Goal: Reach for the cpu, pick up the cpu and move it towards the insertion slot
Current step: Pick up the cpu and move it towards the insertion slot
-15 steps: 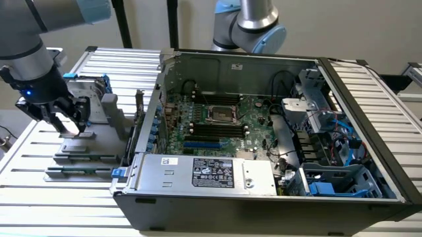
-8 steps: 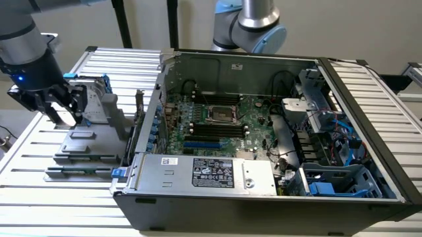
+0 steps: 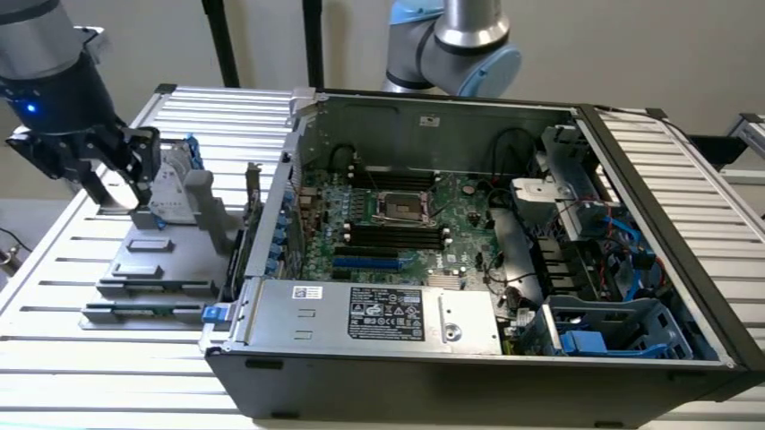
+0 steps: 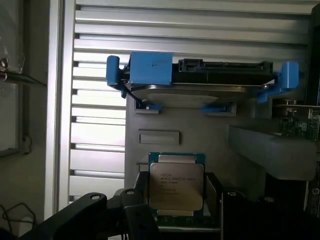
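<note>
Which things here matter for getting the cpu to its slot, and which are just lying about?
For the job: cpu, insertion slot, gripper.
Just lying about: hard drive in blue frame, memory slots.

cpu [image 4: 176, 186] top shiny metal; hard drive frame [image 4: 150, 67] blue plastic.

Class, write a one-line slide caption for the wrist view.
The cpu, silver top facing the wrist camera, sits close, a blue-framed hard drive beyond it on the grey fixture.

No legible text. Faint print lines on cpu [image 4: 176, 186] lid; labels on power supply [image 3: 371, 315] unreadable.
</note>
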